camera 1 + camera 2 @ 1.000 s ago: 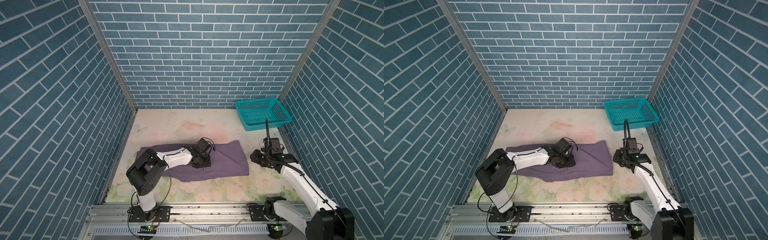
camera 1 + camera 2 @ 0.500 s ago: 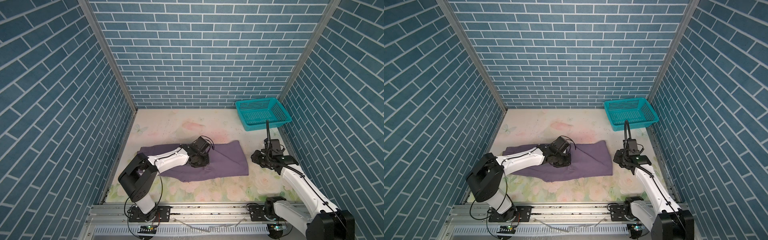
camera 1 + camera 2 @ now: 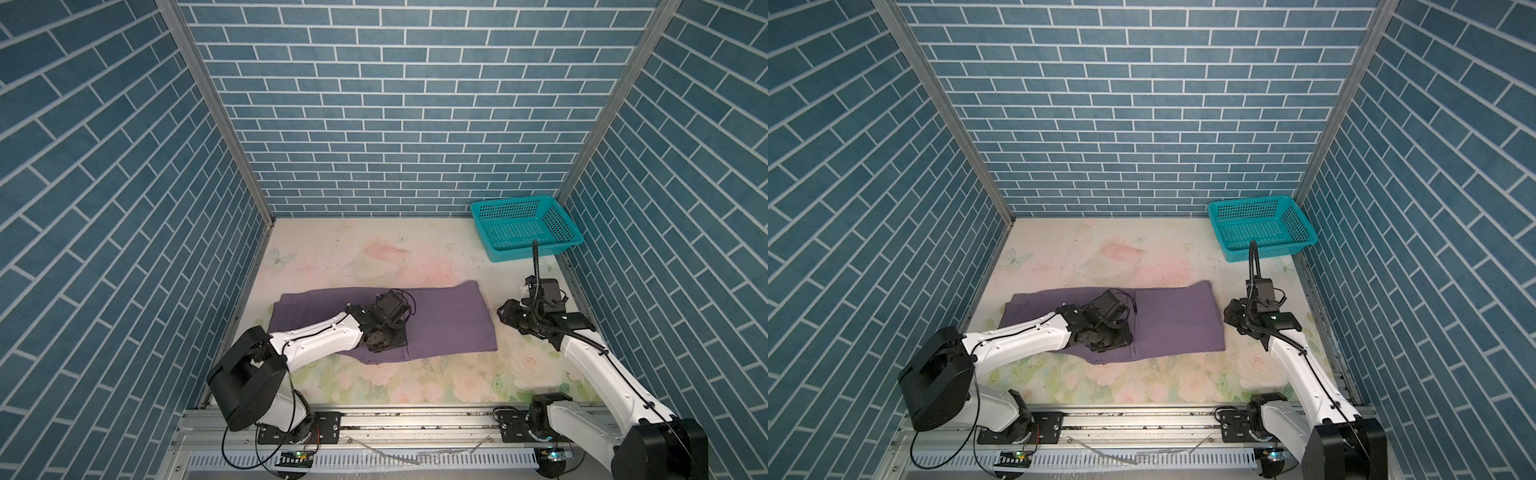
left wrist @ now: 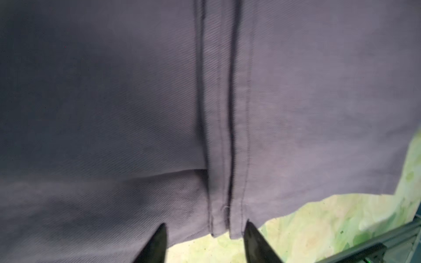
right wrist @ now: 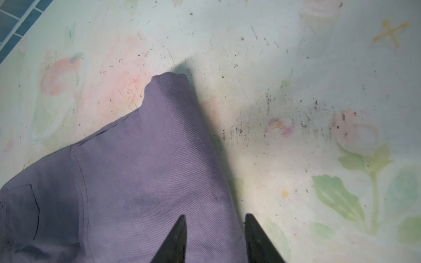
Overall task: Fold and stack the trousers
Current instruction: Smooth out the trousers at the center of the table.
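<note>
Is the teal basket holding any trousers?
No, the basket is empty; the trousers lie on the table, apart from it.

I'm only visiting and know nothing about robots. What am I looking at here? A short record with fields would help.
garment: muted purple soft-fabric trousers, lying flat in a rough rectangle
surface: floral-print tabletop
container: teal plastic mesh basket, empty, in the far right corner, apart from the trousers
left hand: open, low over the trousers' near edge, astride a stitched seam
right hand: open, at the trousers' end on the basket's side
held: nothing, as far as the views show
</note>
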Available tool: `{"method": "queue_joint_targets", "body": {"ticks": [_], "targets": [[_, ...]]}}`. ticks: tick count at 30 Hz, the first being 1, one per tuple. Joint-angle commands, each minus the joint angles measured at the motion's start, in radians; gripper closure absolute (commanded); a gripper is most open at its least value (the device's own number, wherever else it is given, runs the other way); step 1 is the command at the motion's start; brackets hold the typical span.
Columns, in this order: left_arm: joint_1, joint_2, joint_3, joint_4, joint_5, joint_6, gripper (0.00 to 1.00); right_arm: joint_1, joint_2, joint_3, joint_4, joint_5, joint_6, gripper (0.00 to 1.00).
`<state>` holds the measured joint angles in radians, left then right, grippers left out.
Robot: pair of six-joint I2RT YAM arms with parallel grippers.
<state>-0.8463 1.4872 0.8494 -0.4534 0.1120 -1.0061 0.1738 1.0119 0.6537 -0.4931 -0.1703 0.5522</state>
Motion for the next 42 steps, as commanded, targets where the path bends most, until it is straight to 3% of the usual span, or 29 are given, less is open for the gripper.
{"method": "queue_joint_targets", "body": {"ticks": [1, 6, 10, 14, 20, 28, 33, 42], "targets": [[0.026, 0.028, 0.025, -0.008, -0.030, 0.016, 0.32, -0.002, 0.009, -0.021, 0.022, -0.074, -0.013, 0.51], [0.059, 0.055, 0.183, -0.104, -0.062, 0.129, 0.24, -0.003, 0.058, -0.003, -0.054, -0.038, -0.081, 0.43], [0.067, 0.142, 0.328, -0.154, -0.072, 0.208, 0.24, -0.002, 0.094, -0.023, -0.022, -0.069, -0.066, 0.30], [0.090, 0.255, 0.426, -0.149, -0.059, 0.262, 0.26, -0.001, 0.126, -0.035, 0.024, -0.085, -0.034, 0.29], [0.156, 0.396, 0.453, -0.085, -0.014, 0.271, 0.27, -0.003, 0.175, -0.029, 0.049, -0.056, -0.002, 0.27], [0.173, 0.494, 0.492, -0.004, 0.026, 0.268, 0.52, -0.003, 0.277, -0.045, 0.129, -0.079, 0.035, 0.27], [0.194, 0.525, 0.515, -0.008, 0.045, 0.277, 0.82, -0.003, 0.306, -0.046, 0.142, -0.081, 0.046, 0.28], [0.224, 0.451, 0.527, -0.039, -0.021, 0.336, 0.92, -0.003, 0.312, -0.046, 0.144, -0.042, 0.050, 0.28]]}}
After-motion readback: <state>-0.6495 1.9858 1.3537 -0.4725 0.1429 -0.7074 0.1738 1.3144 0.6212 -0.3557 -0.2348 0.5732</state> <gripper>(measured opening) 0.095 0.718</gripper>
